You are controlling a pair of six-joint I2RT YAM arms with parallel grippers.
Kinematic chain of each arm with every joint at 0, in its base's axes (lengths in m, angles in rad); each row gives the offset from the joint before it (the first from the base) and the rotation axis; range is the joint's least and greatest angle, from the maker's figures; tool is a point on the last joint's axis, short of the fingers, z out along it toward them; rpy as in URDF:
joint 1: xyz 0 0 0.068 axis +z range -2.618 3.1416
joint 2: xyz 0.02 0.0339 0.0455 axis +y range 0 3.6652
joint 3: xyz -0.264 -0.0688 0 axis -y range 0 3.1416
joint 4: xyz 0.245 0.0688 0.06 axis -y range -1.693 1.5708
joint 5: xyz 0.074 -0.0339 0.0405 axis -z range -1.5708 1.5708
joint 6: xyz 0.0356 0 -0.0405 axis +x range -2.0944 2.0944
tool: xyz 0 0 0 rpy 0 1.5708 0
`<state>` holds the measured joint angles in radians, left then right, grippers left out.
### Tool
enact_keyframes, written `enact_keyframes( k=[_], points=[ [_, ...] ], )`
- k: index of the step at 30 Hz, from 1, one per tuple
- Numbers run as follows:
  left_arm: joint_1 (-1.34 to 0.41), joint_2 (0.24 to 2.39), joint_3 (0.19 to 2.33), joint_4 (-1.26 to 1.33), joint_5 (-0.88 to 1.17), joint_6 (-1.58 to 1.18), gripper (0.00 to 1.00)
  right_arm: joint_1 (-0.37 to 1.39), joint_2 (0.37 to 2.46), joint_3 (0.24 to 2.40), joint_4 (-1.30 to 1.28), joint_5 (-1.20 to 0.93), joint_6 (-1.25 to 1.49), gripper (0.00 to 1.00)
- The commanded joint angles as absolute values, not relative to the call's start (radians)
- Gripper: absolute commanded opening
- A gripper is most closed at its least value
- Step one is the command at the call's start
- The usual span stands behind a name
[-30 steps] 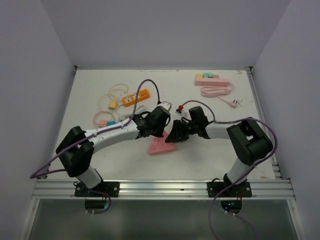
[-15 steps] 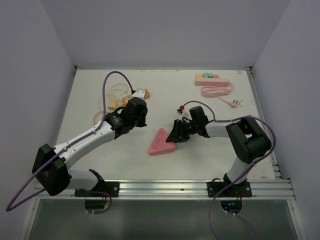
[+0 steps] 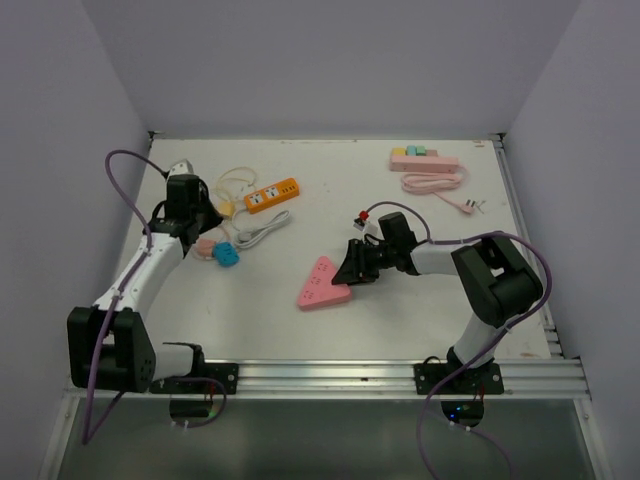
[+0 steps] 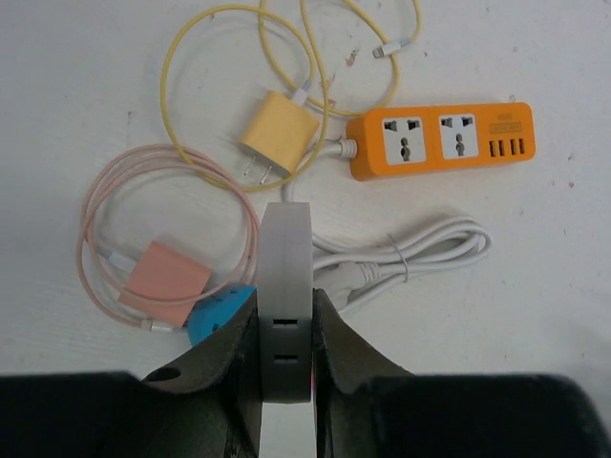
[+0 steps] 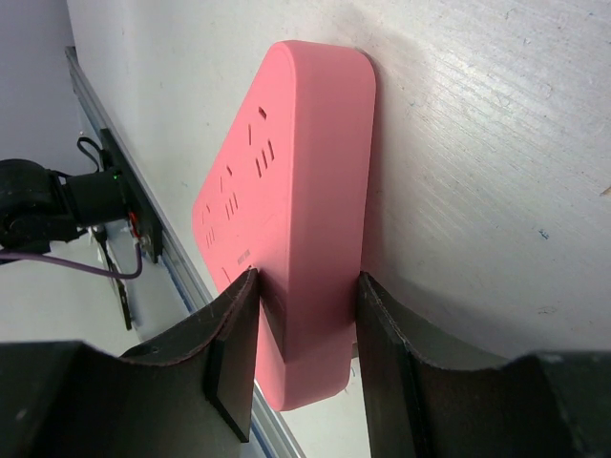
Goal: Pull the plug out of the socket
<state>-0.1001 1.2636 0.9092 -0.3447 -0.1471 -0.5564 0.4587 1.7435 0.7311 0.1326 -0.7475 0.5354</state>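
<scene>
Holding the white plug (image 4: 284, 248) tight between its two fingers, the left gripper (image 4: 284, 329) is now far to the left of the pink socket (image 5: 296, 191), well apart from it; the picture from a second ago shows this gripper right at the pink socket, close beside the other arm; half a second ago it is partway off to the left; so the big change is that the left arm swings away and the plug goes with it. The right gripper (image 5: 305, 324) is clamped on the near end of the pink socket, one finger on each side, and pins it flat on the table (image 3: 420, 300); the pink socket lies in the same spot in all three pictures from above. No plug shows in the holes on top of the pink socket, so I think the pull works and the job is as good as done. Under the plug, also far left of the pink socket, lie a yellow charger (image 4: 277, 143), an orange power strip (image 4: 439, 143), a pink charger (image 4: 164, 279) and a white cable (image 4: 420, 250); maybe the plug gets put down with them next.
</scene>
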Motion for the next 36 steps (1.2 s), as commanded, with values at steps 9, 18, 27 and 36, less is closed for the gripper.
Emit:
enact_keyframes(
  k=[9,18,27,36],
  points=[
    [0.123,1.597,0.974,-0.144,0.158,-0.637,0.19,0.457,1.793,0.696,0.012,-0.529,0.436,0.0],
    [0.163,1.583,0.974,-0.166,0.157,-0.63,0.68,0.457,1.784,0.695,0.009,-0.523,0.436,0.0],
    [0.167,1.36,1.032,-0.359,0.072,-0.499,1.0,0.457,1.73,0.69,0.028,-0.503,0.489,0.0],
    [0.043,0.927,0.795,-0.322,-0.146,-0.325,1.0,0.471,1.764,0.753,0.124,-0.473,0.656,0.0]
  ],
)
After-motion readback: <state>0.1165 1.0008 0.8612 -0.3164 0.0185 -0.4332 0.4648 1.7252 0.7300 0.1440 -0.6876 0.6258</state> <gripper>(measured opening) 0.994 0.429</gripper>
